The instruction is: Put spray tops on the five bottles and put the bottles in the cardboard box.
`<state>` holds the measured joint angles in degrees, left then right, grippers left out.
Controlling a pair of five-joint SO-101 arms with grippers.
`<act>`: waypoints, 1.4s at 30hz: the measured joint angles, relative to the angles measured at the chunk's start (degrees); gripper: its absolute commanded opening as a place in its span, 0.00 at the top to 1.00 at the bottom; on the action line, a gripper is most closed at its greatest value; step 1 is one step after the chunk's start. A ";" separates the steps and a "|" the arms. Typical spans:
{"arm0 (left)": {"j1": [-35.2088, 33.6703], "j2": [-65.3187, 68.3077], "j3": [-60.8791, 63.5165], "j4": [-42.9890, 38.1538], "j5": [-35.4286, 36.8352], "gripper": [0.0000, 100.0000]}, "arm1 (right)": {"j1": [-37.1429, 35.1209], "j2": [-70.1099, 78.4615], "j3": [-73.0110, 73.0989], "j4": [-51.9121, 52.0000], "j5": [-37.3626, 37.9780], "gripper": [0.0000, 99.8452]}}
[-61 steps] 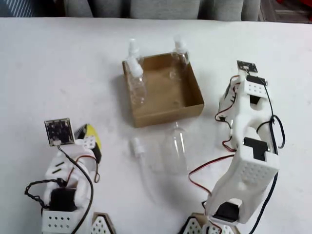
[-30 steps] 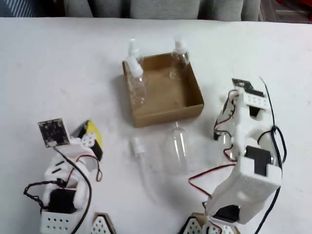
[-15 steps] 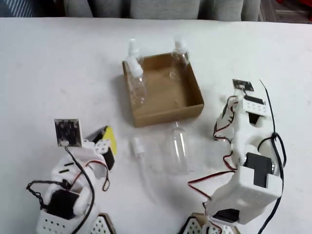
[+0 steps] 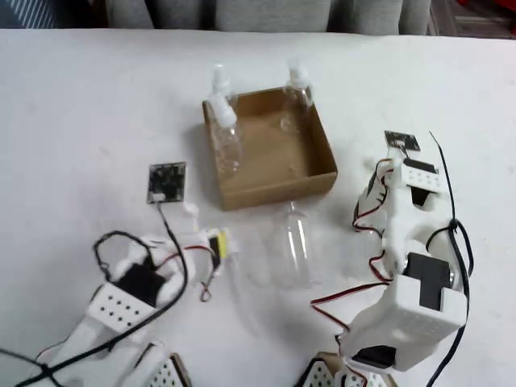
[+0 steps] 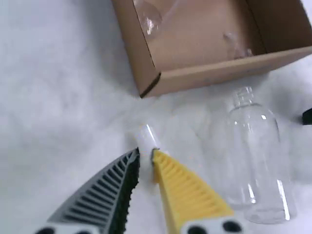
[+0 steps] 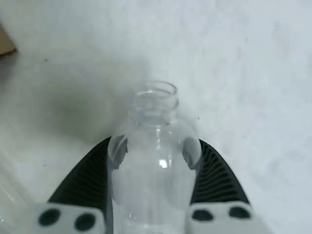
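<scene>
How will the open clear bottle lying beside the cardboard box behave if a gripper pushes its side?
Lying on its round side, the bottle would probably roll across the table. It looks empty, so likely light. Its smooth clear wall may slip.

Left wrist view: we see the spray top (image 5: pixel 146 134) partly hidden behind the left gripper (image 5: pixel 144 155); whether it is gripped, we cannot tell. Cardboard box (image 5: pixel 219 73) cut off at picture edge. Right wrist view: bottle (image 6: pixel 155 161) base cut off
</scene>
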<state>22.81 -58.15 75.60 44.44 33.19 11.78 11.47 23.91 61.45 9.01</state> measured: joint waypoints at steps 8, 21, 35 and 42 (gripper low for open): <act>4.04 1.58 0.00 -0.35 5.19 0.79 | 0.00 0.00 0.00 -0.09 0.00 0.98; 2.29 17.93 -4.92 -4.40 5.80 0.79 | 0.00 0.35 -0.09 -0.09 0.00 0.98; 0.88 33.58 -10.11 -6.51 8.09 0.79 | 0.00 0.35 -0.09 -0.09 0.26 0.98; 1.58 39.65 -12.04 -6.51 8.09 0.79 | 0.00 0.35 -0.09 -0.09 0.26 0.98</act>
<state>24.40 -18.51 63.56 37.93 41.27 11.78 11.82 23.82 61.36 9.27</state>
